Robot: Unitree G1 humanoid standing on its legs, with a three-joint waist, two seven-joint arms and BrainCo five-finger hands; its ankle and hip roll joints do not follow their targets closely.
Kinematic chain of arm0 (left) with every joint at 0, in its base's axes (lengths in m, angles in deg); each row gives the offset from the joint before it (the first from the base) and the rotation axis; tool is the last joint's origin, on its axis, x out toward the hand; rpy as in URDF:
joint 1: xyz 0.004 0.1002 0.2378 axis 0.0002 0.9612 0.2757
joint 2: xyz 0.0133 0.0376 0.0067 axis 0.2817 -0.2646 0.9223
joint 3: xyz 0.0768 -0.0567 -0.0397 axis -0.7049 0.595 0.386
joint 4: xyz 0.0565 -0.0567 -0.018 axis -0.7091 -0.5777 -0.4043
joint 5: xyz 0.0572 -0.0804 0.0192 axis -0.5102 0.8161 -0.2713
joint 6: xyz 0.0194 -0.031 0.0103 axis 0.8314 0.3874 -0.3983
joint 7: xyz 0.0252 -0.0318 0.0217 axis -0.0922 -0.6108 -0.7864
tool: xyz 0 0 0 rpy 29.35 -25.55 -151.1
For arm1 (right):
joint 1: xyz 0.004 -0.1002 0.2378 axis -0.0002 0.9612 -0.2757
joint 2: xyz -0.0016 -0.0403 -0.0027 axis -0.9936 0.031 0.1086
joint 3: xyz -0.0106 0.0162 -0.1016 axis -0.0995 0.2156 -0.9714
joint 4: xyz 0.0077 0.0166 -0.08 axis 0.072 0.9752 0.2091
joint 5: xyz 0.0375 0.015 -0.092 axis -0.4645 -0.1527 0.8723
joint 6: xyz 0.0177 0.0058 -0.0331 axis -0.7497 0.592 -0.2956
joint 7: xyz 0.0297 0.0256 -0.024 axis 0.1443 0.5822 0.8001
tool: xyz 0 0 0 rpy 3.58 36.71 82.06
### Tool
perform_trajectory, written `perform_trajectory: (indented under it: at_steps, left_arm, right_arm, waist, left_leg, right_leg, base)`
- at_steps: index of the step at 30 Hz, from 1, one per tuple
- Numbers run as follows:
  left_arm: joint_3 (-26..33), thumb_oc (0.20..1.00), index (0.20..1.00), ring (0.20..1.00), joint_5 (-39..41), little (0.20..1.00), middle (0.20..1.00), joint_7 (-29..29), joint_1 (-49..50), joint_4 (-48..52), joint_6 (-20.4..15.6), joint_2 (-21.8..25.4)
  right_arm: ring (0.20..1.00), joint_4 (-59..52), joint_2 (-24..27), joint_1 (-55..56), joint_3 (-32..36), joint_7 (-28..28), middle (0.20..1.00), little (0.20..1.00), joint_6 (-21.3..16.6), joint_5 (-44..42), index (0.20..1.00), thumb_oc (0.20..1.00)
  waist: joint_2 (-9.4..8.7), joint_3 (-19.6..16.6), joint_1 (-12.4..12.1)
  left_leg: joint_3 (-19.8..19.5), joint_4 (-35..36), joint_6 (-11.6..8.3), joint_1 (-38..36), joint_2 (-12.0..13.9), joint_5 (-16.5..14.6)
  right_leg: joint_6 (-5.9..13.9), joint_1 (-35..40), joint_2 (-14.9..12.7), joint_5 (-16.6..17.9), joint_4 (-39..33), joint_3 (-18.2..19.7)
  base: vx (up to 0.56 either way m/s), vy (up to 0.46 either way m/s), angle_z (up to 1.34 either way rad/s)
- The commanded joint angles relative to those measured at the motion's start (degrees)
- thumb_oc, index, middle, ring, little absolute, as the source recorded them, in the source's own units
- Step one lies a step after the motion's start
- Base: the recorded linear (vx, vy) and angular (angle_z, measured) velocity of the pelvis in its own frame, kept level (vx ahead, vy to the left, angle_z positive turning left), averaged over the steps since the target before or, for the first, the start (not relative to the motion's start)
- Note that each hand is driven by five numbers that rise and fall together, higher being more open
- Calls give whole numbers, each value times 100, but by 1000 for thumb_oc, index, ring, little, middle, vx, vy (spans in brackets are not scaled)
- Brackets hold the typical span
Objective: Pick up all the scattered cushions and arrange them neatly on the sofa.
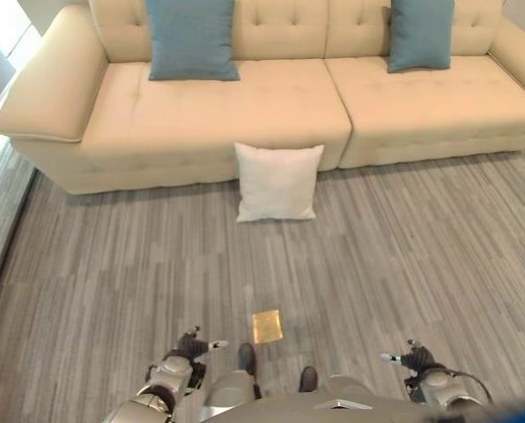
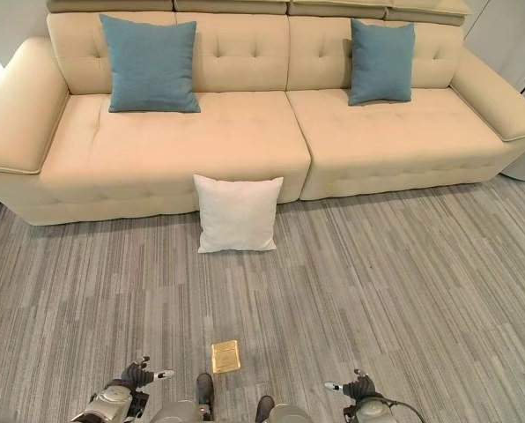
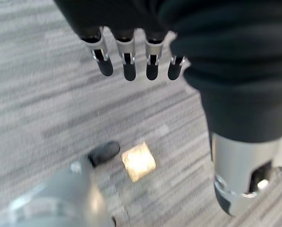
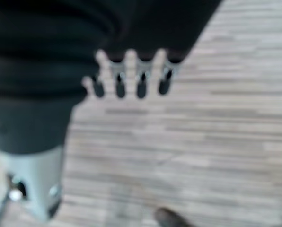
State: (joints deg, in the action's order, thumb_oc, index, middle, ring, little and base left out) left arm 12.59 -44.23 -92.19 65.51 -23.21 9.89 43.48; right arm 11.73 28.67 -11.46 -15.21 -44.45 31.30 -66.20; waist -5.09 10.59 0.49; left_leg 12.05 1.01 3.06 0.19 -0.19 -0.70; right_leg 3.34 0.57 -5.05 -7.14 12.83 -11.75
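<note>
I see left hand [image 1: 190,345] relaxed, empty | right hand [image 1: 414,358] relaxed, empty | white cushion [image 1: 277,182] on floor well ahead of both, against sofa [image 1: 201,106]

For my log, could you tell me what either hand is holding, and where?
Nothing: the left hand and right hand are open; the white cushion leans on the sofa.
</note>
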Motion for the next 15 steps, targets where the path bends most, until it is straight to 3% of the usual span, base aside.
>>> perform_trajectory:
  at_steps: [1, 4, 6, 8, 10, 13, 15]
  left_arm:
    - [8, 1000, 1000, 1000, -57, 1000, 1000, -7, 62, 83, -49, 95]
    - [-32, 1000, 1000, 1000, -63, 1000, 1000, -2, 34, 124, -62, 92]
    - [-50, 1000, 1000, 1000, -76, 1000, 1000, -10, -2, 140, -70, 90]
    - [-70, 1000, 1000, 1000, -94, 1000, 1000, -3, -28, 123, -81, 69]
    - [-108, 1000, 1000, 1000, -166, 1000, 1000, 20, -70, 118, -124, 49]
    - [-145, 1000, 1000, 1000, -232, 1000, 1000, 32, -23, 57, -142, -11]
    - [-151, 1000, 1000, 1000, -215, 1000, 1000, 58, 9, 34, -137, -47]
  right_arm:
    - [1000, -94, 109, -128, -41, 0, 1000, 1000, -39, 14, 1000, 1000]
    - [1000, -88, 133, -152, -73, -7, 1000, 1000, -33, 46, 1000, 1000]
    - [1000, -71, 161, -202, -108, -34, 1000, 1000, -17, 111, 1000, 1000]
    - [1000, -82, 181, -223, -125, -32, 1000, 1000, -15, 128, 1000, 1000]
    - [1000, -124, 216, -209, -121, -19, 1000, 1000, -17, 160, 1000, 1000]
    - [1000, -128, 254, -89, -135, -8, 1000, 1000, -45, 163, 1000, 1000]
    - [1000, -97, 267, -29, -109, 3, 1000, 1000, -45, 136, 1000, 1000]
  waist:
    - [20, -72, -64]
    - [103, -58, 42]
    - [97, -3, 74]
    - [105, 31, 132]
    - [91, 27, 290]
    - [94, -48, 338]
    - [99, -149, 388]
  left_leg:
    - [-185, -891, 30, 144, 23, -799]
    - [-306, -663, 12, -227, -56, -853]
    - [-346, -535, -9, -431, -107, -888]
    - [-403, -473, -26, -563, -132, -928]
    - [-587, -381, -62, -793, -235, -991]
    - [-700, -450, -128, -982, -232, -1152]
    - [-764, -626, -279, -947, -166, -1060]
  right_leg:
    - [486, -532, -355, 612, 912, 214]
    - [390, -910, -192, 480, 636, 136]
    - [374, -1047, -220, 608, 124, -141]
    - [401, -1118, -140, 671, -129, -159]
    - [468, -1373, 32, 882, -508, 9]
    - [335, -1139, 147, 861, -648, 144]
    - [242, -1029, 209, 838, -722, 196]
  base:
    - [138, 130, -18]
    - [250, 69, 4]
    - [191, -17, 1]
    - [176, -20, 13]
    - [346, -49, 12]
    - [302, -90, 34]
    - [248, -135, 72]
